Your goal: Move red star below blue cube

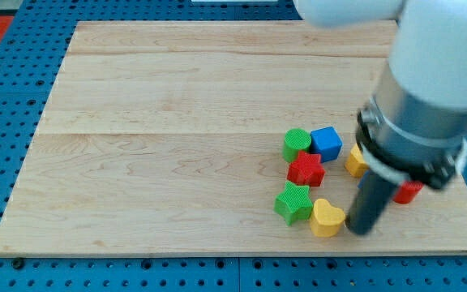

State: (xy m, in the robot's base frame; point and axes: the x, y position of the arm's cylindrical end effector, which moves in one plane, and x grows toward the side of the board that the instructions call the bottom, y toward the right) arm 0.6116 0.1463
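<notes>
The red star [306, 169] lies on the wooden board [169, 146], just below and slightly left of the blue cube [327, 143], touching or almost touching it. A green cylinder [296, 143] sits to the cube's left, above the star. My tip [360, 229] rests on the board at the view's lower right, right beside a yellow heart [327, 217], to the lower right of the red star. The rod rises into the large grey arm body [416, 113].
A green star [293, 202] lies below the red star, next to the yellow heart. A yellow block [354, 161] and a red block [408, 191] are partly hidden behind the arm. The board's bottom edge is close below the tip.
</notes>
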